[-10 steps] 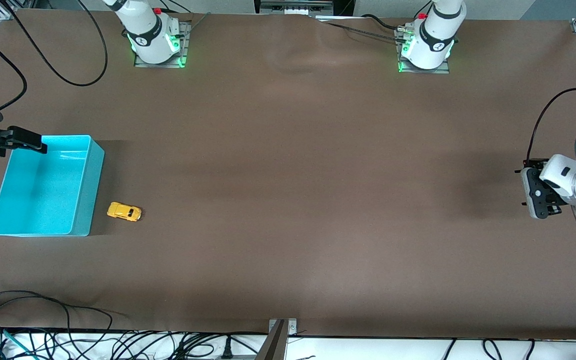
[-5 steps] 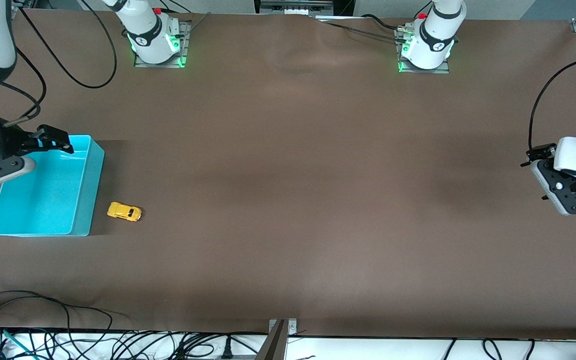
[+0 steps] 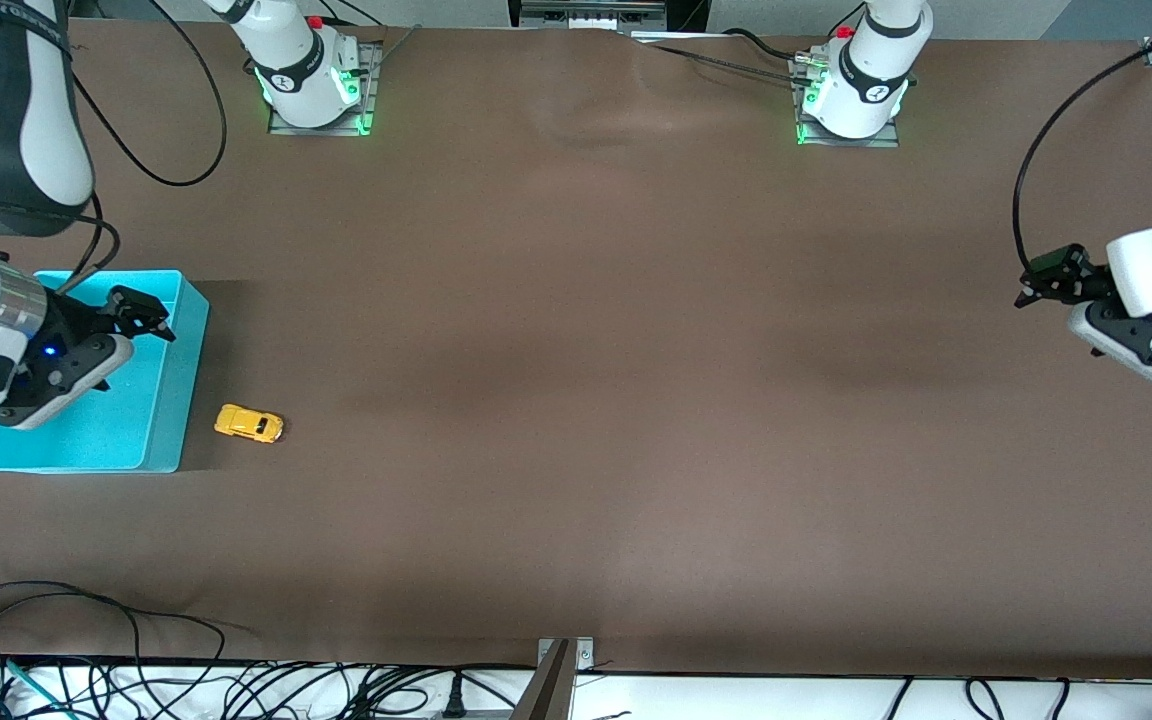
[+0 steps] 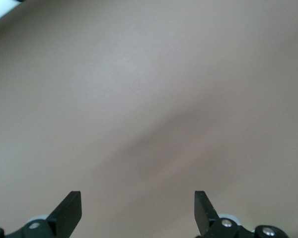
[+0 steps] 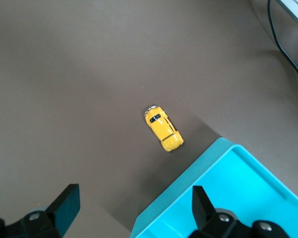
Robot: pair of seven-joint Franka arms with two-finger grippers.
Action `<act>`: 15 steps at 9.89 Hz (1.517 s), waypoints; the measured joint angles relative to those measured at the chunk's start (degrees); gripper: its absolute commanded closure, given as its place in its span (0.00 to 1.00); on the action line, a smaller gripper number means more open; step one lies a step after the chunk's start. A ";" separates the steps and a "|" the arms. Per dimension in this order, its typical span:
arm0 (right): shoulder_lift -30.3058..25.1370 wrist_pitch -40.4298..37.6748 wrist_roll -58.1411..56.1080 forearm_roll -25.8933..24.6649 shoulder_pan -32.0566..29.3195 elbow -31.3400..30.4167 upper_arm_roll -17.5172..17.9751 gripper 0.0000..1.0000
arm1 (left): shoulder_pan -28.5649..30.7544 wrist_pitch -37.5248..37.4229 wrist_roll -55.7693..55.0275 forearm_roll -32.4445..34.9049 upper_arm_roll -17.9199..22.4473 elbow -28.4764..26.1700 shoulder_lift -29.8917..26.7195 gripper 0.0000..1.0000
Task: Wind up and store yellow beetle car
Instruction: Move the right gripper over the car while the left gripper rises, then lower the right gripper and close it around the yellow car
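The yellow beetle car stands on the brown table right beside the turquoise bin, near the bin's corner closest to the front camera. My right gripper is open and empty, up in the air over the bin's edge on the car's side. In the right wrist view the car lies ahead of the open gripper, with the bin's corner between the fingers. My left gripper is open and empty over the left arm's end of the table; the left wrist view shows only bare table.
The bin has nothing in it. Black cables lie along the table edge nearest the front camera. The two arm bases stand along the edge farthest from the front camera.
My right gripper has swung in from the table's end to over the bin, closer to the car. My left gripper has turned and shifted toward the bases' edge. The car has not moved.
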 measured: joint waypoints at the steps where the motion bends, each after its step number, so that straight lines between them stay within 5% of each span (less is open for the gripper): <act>1: 0.09 2.99 -3.35 -0.01 0.01 -2.57 -0.01 0.00 | -3.97 -0.17 -1.49 -0.29 4.28 -0.97 -2.70 0.00; 4: 0.56 9.86 -13.77 -0.01 0.03 -8.08 -0.01 0.00 | -12.16 1.09 -10.08 -3.32 13.96 -6.73 -10.83 0.00; 15: 9.49 25.43 -30.16 0.68 -0.78 -14.93 -0.30 0.00 | -15.12 1.97 -21.17 -4.83 14.92 -10.37 -13.41 0.00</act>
